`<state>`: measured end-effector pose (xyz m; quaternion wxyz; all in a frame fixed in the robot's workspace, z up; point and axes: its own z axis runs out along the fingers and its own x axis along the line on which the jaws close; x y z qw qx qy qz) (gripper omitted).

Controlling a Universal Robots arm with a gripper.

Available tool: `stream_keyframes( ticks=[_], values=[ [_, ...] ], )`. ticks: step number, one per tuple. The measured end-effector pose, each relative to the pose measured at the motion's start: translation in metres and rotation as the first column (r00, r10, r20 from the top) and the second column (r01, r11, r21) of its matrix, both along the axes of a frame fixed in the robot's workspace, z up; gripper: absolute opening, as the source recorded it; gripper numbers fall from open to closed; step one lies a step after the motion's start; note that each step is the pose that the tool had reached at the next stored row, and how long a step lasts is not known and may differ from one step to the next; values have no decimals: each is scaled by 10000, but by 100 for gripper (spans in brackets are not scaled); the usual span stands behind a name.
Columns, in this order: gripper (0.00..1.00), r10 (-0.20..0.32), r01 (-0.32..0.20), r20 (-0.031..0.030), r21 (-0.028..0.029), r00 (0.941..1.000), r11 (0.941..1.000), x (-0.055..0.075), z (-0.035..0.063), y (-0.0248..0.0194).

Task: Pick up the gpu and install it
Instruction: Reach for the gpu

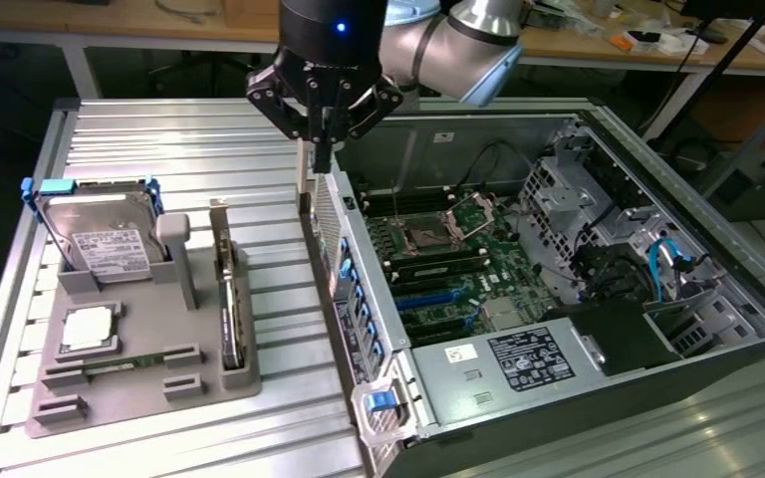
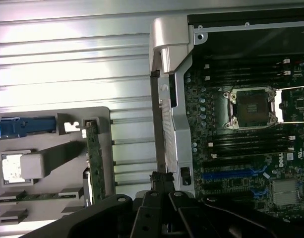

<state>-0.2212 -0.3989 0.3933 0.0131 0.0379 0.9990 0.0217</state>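
One holder (image 1: 136, 388), exterior view's left: hard drive (image 1: 97, 224), gpu (image 1: 230, 299) on edge. Open case (image 1: 346, 234): motherboard (image 1: 452, 271). Gripper (image 1: 319, 137) over it, fingers pressed together.

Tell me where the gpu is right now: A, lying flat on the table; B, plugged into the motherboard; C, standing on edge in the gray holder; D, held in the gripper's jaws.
C: the gpu stands on edge in the gray holder, while the gripper hangs above the computer case, jaws shut.
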Motion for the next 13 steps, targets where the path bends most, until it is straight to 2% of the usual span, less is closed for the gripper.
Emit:
stream_keyframes(
  ticks=[13],
  values=[
    [11,10,-10,-1,-1,10000,10000,-345,1,-11]
  ],
)
